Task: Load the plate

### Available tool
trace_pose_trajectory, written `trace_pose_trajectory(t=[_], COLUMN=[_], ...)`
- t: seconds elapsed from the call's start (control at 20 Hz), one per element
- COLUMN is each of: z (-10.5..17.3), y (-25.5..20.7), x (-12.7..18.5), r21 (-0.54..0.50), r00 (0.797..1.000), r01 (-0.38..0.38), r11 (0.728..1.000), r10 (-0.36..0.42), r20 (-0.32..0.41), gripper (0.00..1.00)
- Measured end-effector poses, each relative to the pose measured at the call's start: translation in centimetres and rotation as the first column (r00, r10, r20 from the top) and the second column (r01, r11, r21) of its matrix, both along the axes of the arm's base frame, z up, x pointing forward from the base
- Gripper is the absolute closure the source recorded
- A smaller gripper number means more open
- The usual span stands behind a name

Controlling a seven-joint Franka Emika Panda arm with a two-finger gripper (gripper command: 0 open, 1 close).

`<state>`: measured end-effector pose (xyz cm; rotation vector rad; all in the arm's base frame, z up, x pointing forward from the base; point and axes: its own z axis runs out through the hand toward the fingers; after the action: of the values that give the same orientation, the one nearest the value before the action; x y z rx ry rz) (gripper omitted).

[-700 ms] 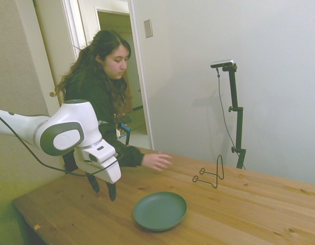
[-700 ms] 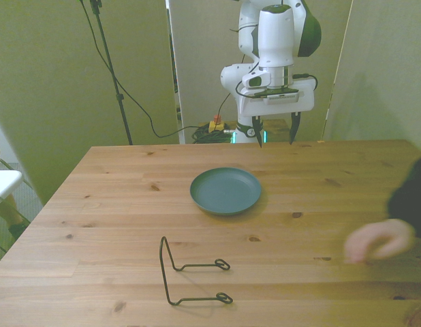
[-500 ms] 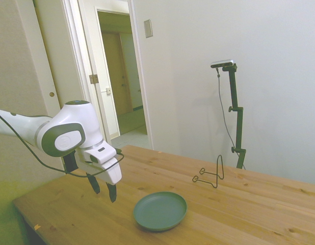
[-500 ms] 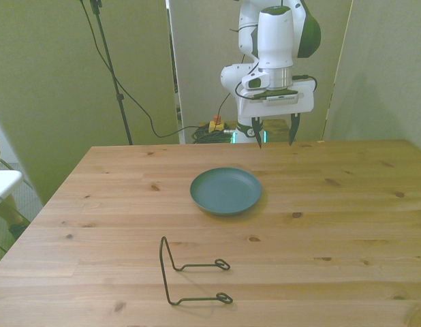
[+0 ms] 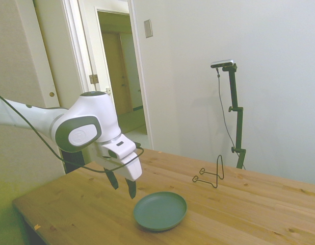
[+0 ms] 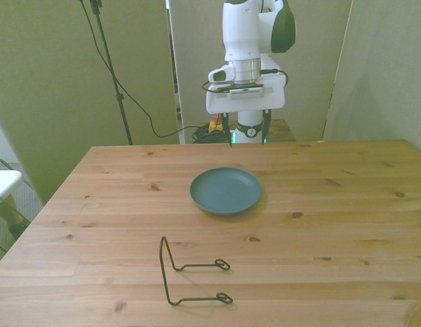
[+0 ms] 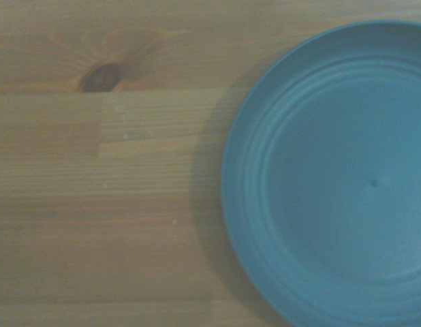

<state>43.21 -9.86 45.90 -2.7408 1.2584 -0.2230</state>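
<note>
The dull grey-green plate (image 5: pixel 160 210) lies flat and bare on the wooden table (image 5: pixel 71 204). In the front view the plate (image 6: pixel 225 191) sits near the table's middle, toward the far edge. My gripper (image 5: pixel 122 185) hangs open and holds nothing, well above the table near the plate. In the front view the gripper (image 6: pixel 246 133) hovers behind the plate, a little toward the front view's right of its centre. The wrist view shows most of the plate (image 7: pixel 333 177) against bare wood.
A black wire rack (image 6: pixel 190 272) stands on the table (image 6: pixel 333 225) in front of the plate, with one upright loop and two flat prongs. In the side view the wire rack (image 5: pixel 211 176) is beyond the plate, near the wall. An open doorway (image 5: pixel 119 81) lies behind the arm.
The person who reached over the table has gone from view. My arm has swung toward the plate, to the front view's left. The gripper stays open.
</note>
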Motion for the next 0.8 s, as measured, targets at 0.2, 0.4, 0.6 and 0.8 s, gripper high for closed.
trace_pose_trajectory(t=[0.2, 0.4, 0.6, 0.8], z=[0.2, -1.0, -3.3, -3.8], y=[-5.1, -9.6, -13.6, -15.3], x=[0.9, 2.4, 3.9, 4.7], r21=[0.01, 0.011, 0.026, 0.063], r00=[1.0, 0.997, 0.994, 0.996], r01=[0.02, 0.064, 0.089, 0.072], r11=[1.0, 0.998, 0.996, 0.995], r10=[-0.02, -0.064, -0.087, -0.068], r20=[-0.014, -0.041, -0.07, -0.063], gripper=[0.0, 0.0, 0.0, 0.0])
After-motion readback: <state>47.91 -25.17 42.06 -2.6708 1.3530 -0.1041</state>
